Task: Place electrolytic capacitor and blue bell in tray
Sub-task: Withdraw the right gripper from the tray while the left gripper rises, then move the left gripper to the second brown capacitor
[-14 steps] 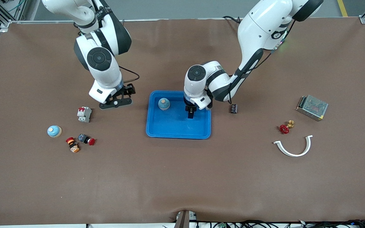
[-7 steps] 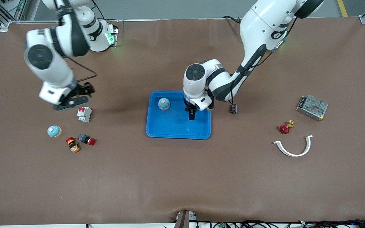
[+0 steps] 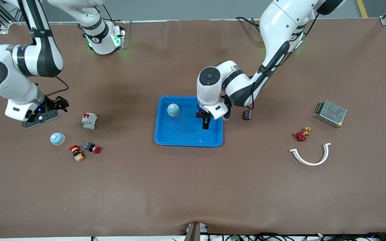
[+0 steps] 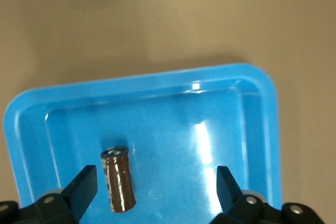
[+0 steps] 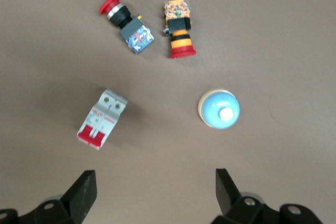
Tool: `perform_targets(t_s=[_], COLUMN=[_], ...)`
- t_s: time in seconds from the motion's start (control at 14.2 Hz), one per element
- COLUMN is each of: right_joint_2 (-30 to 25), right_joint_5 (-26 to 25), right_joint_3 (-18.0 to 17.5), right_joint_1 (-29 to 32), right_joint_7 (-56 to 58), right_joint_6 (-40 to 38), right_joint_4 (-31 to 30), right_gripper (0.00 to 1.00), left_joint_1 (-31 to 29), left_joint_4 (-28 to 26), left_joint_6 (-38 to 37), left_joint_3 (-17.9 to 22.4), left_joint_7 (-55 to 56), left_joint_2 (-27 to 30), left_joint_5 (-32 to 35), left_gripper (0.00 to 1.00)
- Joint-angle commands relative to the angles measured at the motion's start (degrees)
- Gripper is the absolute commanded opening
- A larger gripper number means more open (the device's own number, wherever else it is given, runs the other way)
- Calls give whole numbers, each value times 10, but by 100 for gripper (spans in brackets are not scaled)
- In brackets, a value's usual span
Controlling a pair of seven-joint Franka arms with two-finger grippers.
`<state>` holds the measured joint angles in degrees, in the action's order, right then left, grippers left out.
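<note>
The blue tray [image 3: 166, 134] lies mid-table. A blue bell [image 3: 173, 109] with a tan button sits in the tray's corner farthest from the front camera. My left gripper [image 3: 206, 124] hangs low over the tray and is open. In the left wrist view, the dark brown electrolytic capacitor [image 4: 118, 179] rests on the tray [image 4: 157, 103] floor between the fingers of the left gripper [image 4: 156, 176], close to one and ungripped. A second blue bell [image 3: 57, 138] lies toward the right arm's end and shows in the right wrist view [image 5: 219, 109]. My right gripper [image 3: 41, 115] [image 5: 156, 178] is open over bare table there.
A white and red circuit breaker [image 3: 89, 120] and two push buttons [image 3: 91, 147] [image 3: 77, 153] lie by the second bell. A small black part [image 3: 247, 114] sits beside the tray. A metal power supply [image 3: 330, 113], red valve [image 3: 301, 135] and white curved clip [image 3: 310, 155] lie toward the left arm's end.
My right arm has swung from beside the tray out to its own end of the table. The left gripper has shifted slightly over the tray.
</note>
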<state>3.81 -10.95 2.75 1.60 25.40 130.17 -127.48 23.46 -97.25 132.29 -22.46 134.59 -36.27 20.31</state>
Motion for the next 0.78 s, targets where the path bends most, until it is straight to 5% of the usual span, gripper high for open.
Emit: perform_targets(t_s=[0.0, 0.71], right_joint_2=[37, 175], right_joint_5=[-12, -11], right_joint_3=[-9, -10], right_joint_1=[22, 101], right_joint_7=[19, 142], right_joint_6=[39, 153], right_joint_4=[3, 47], right_gripper=[100, 100], left_joint_1=[-25, -71], left_joint_4=[15, 25], left_joint_6=[-30, -60], left_joint_3=[-5, -4], left_joint_7=[-76, -313], left_joint_2=[11, 27], left_joint_5=[-28, -49], left_gripper=[100, 100])
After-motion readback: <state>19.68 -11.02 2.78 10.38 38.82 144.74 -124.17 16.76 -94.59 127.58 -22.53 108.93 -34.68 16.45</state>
